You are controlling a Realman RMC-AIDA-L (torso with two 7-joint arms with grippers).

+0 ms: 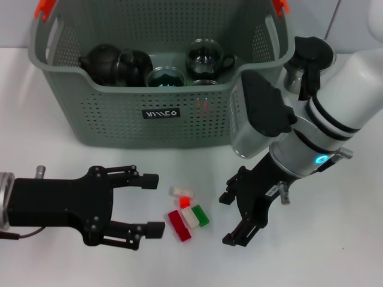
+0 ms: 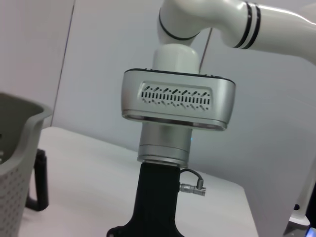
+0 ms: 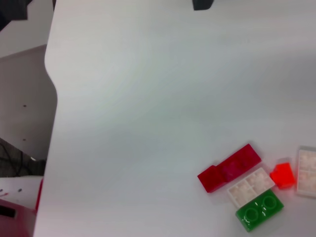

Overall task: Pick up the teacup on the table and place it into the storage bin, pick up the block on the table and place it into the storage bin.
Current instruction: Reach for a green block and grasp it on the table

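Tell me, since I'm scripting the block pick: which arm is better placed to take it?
Probably the right. The left gripper is open with its fingertips well above the blocks. The right gripper is open too, but low beside them.

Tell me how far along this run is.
Teacup step looks done: glass teacups and a dark teapot sit inside the grey-green perforated storage bin. Neither open gripper, left or right, holds anything. Left to do: the red, white and green blocks lie on the white table.

Head camera looks steeply down on my table point(image 1: 60, 161). Left wrist faces my right arm point(image 2: 177, 98) closely. Right wrist and head share blocks point(image 3: 252, 190).
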